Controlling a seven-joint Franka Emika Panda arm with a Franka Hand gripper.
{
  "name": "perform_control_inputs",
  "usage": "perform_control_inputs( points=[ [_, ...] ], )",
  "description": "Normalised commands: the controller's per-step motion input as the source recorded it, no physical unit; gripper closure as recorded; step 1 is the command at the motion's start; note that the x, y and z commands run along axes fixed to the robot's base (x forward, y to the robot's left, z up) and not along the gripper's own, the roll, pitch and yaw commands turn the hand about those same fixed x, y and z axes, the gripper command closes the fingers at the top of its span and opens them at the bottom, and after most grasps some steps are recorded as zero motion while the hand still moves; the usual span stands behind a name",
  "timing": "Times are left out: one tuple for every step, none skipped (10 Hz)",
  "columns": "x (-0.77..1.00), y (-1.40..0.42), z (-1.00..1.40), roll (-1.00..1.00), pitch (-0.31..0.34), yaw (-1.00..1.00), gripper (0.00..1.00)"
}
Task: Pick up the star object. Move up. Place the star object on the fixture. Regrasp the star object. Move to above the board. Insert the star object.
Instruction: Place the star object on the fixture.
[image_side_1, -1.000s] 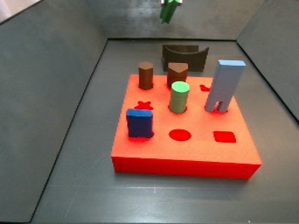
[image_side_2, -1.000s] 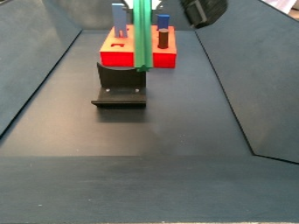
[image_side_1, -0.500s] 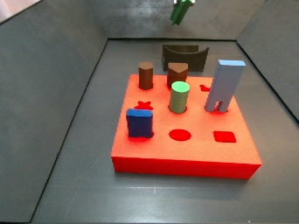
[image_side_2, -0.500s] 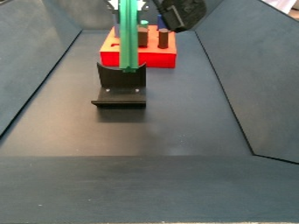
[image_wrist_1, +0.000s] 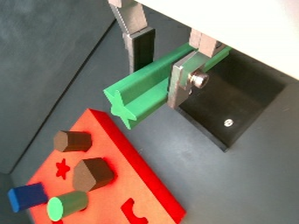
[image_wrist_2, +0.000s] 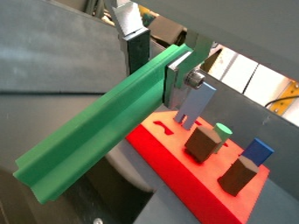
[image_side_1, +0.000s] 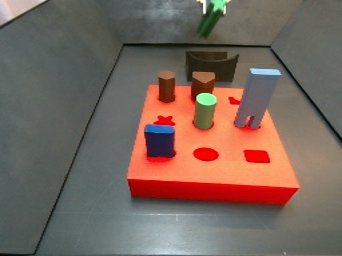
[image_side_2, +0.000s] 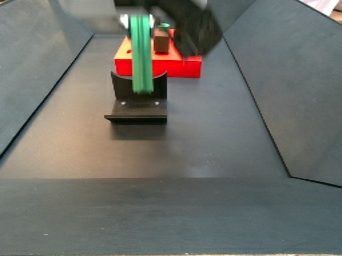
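The gripper (image_wrist_1: 162, 59) is clamped on the green star object (image_wrist_1: 145, 89), airborne above the fixture (image_side_2: 136, 97), seemingly near its upright. To place well, I judge it should lower slowly, keeping the bar aligned with the bracket.

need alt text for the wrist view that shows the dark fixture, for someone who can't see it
The gripper holds a long green star object between its jaws, up in the air. The dark fixture sits on the floor beneath and beside it. A red board lies at one corner, carrying brown, blue and green pegs.
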Motion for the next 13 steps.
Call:
perform_control_inputs(
  points=[
    [0.18,0.14,-1.00,-0.80,0.275,-0.21,1.00],
    [0.19,0.14,-1.00,-0.64,0.220,-0.25,1.00],
    [0.20,0.14,-1.00,-0.48,0.166,-0.26,1.00],
    [0.21,0.14,-1.00,-0.32,0.114,-0.27,1.00],
    [0.21,0.14,-1.00,-0.21,0.051,-0.25,1.00],
    [0.18,0.21,-1.00,-0.13,-0.015,-0.24,1.00],
    [0.15,0.23,-0.99,-0.12,-0.042,-0.23,1.00],
    [0.12,0.25,-0.97,-0.11,-0.062,-0.18,1.00],
    [0.12,0.26,-0.96,-0.11,-0.065,-0.15,1.00],
    [0.11,0.26,-0.96,-0.11,-0.066,-0.11,1.00],
    [0.10,0.26,-0.96,-0.11,-0.065,-0.09,1.00],
    [0.10,0.26,-0.96,-0.11,-0.063,-0.07,1.00],
    [0.00,0.00,0.00,0.00,0.000,0.00,0.00]
  ],
)
